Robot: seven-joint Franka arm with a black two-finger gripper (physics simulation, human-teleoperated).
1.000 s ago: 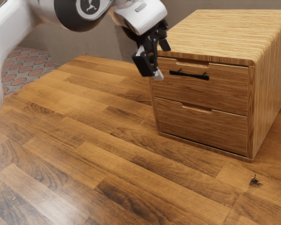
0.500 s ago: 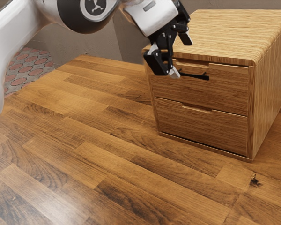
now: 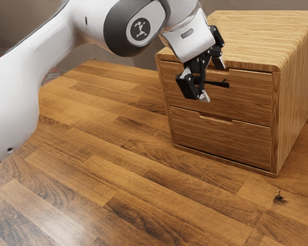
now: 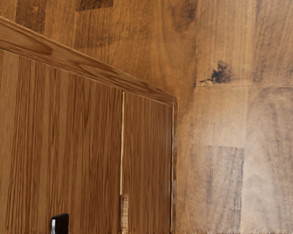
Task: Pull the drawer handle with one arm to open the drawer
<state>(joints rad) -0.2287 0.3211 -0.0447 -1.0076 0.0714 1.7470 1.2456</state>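
Exterior view first: my end effector (image 3: 204, 74) hangs right in front of the top drawer (image 3: 249, 100) of the wooden cabinet (image 3: 256, 36). I think it is there because the thin black handle (image 3: 219, 83) is the one thing I can grab to pull. Its two fingers (image 3: 189, 86) stand wide apart, one higher and one lower, and they hold nothing that I can see. I judge they are spread like that so the bar can slip in between them. The handle lies just past the fingertips, on the side away from the arm, with its near end tucked into the gap; I cannot tell if a finger touches it. The drawer front sits flat with the lower drawer (image 3: 220, 136) under the end effector, so it looks shut. In the wrist view I see the wood fronts close below the hand, a small black bit that is likely the handle's end, and the floor (image 4: 234, 161) beyond. Next I would close on the bar, then pull straight back.
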